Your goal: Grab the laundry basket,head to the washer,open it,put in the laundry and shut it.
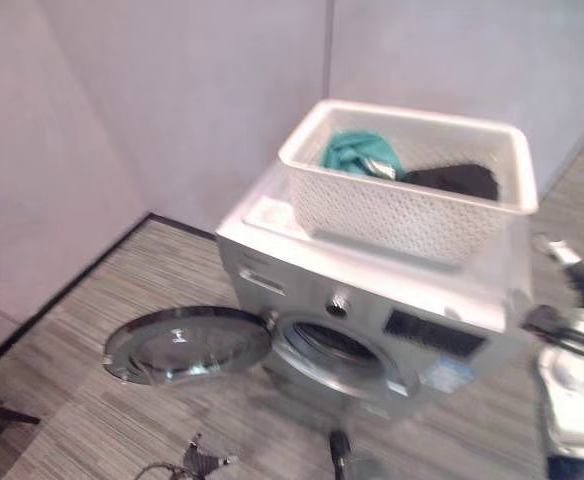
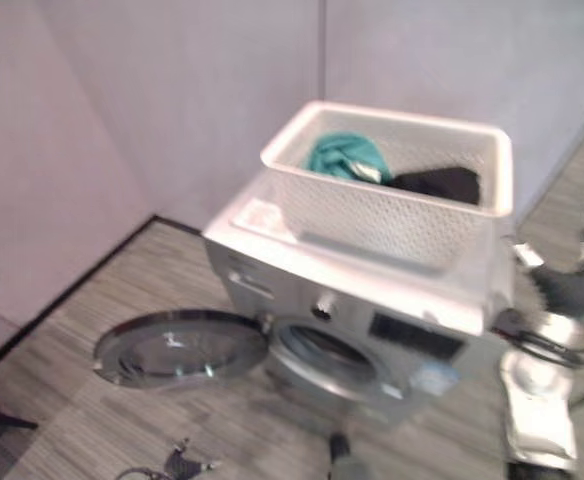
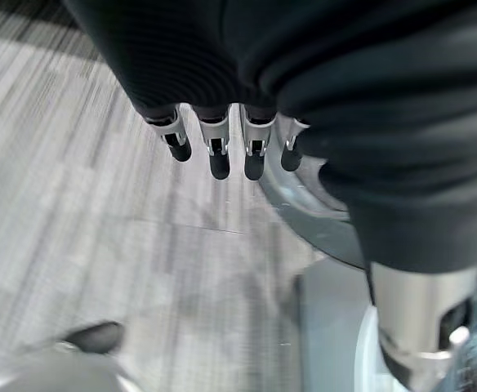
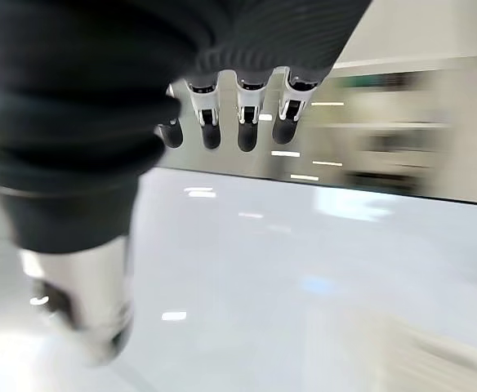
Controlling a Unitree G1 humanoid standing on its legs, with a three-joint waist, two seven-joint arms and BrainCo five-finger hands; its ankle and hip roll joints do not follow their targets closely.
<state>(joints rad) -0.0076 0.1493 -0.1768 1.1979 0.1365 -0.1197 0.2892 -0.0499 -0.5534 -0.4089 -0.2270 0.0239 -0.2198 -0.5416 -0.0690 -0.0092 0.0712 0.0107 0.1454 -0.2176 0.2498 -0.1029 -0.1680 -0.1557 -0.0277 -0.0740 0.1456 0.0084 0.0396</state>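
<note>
A white laundry basket [image 1: 412,185] sits on top of the silver washer [image 1: 372,300] at the centre of the head views, holding a teal garment [image 1: 357,152] toward its left and a black garment [image 1: 457,180] toward its right. The washer's round door [image 1: 187,345] hangs wide open at lower left, lying nearly flat above the striped grey floor [image 1: 92,400], with the drum opening [image 1: 332,345] exposed beside it. Pale walls [image 1: 172,90] meet behind the machine. In the left wrist view, the left hand [image 3: 214,139] points its fingers straight out over the floor, holding nothing. In the right wrist view, the right hand [image 4: 242,106] likewise extends relaxed, empty fingers.
</note>
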